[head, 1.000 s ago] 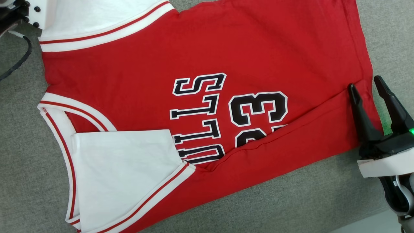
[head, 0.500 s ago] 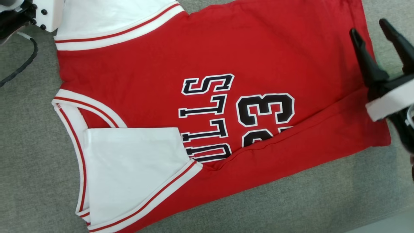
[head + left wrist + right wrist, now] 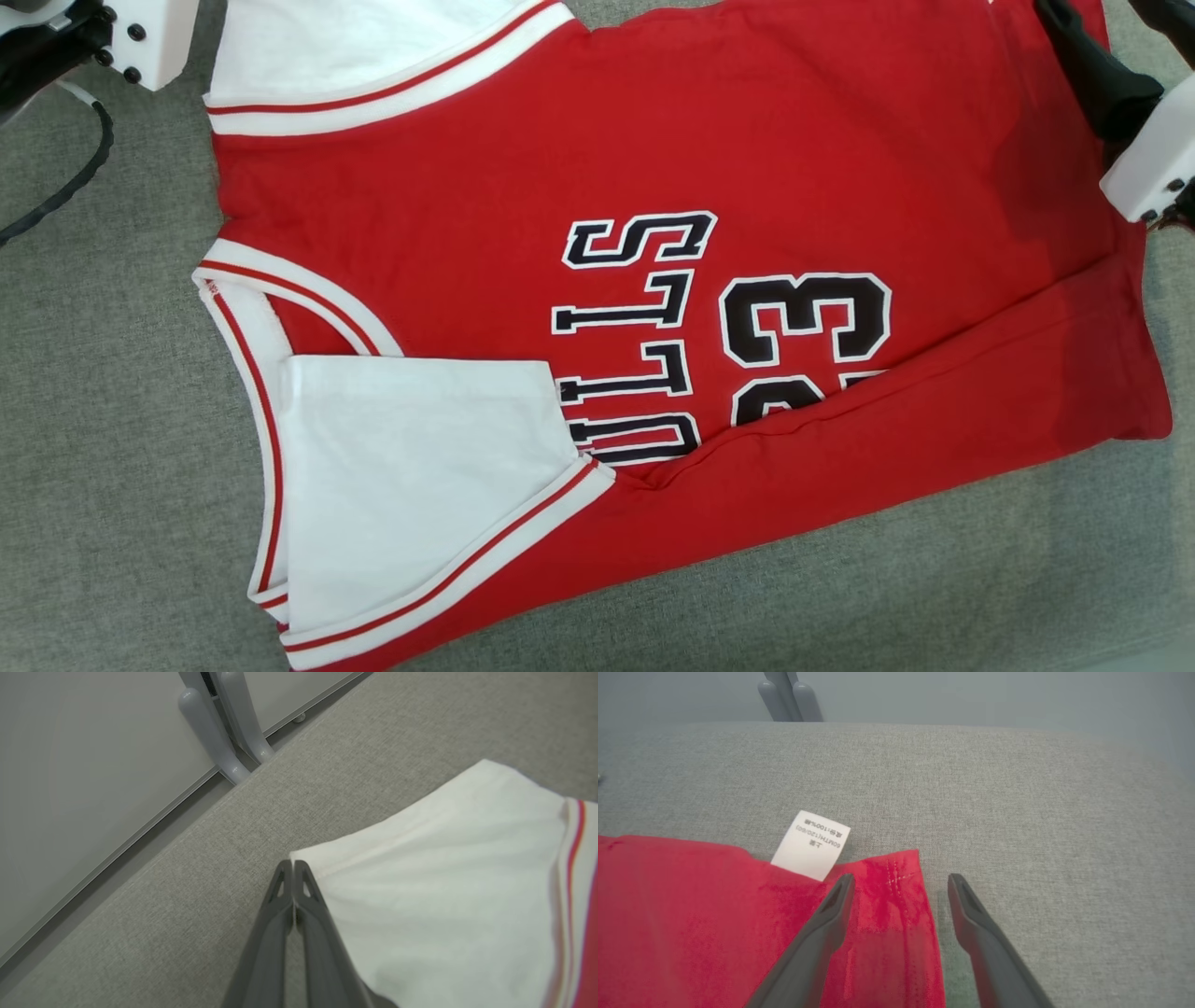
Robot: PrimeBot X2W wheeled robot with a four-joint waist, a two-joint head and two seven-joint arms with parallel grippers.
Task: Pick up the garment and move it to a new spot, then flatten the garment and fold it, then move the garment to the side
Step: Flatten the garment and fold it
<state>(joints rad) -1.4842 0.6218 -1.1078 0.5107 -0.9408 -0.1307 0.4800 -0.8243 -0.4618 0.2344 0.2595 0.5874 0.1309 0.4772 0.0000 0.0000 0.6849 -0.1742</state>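
The garment [image 3: 653, 168], a red jersey with white sleeves and black lettering, lies spread on the grey fabric table [image 3: 103, 448]. Its near long edge is folded up over the print. In the right wrist view my right gripper [image 3: 901, 879] is open, straddling the far red hem corner [image 3: 896, 891] beside a white label [image 3: 811, 844]. One of its dark fingers [image 3: 1092, 65] shows at the head view's top right. My left gripper [image 3: 293, 864] is shut, its tips at the corner of the far white sleeve [image 3: 444, 882], with the cloth pinched between them.
A black cable [image 3: 65, 177] loops on the table by the left wrist housing [image 3: 149, 37]. The table's edge and pale floor [image 3: 70, 765] lie close beyond the left gripper, with grey metal legs [image 3: 224, 732] standing there. Bare grey table surrounds the garment.
The head camera has shifted, sliding the whole picture rightward. My right gripper, still open, has travelled from the near hem corner along the hem to the far corner.
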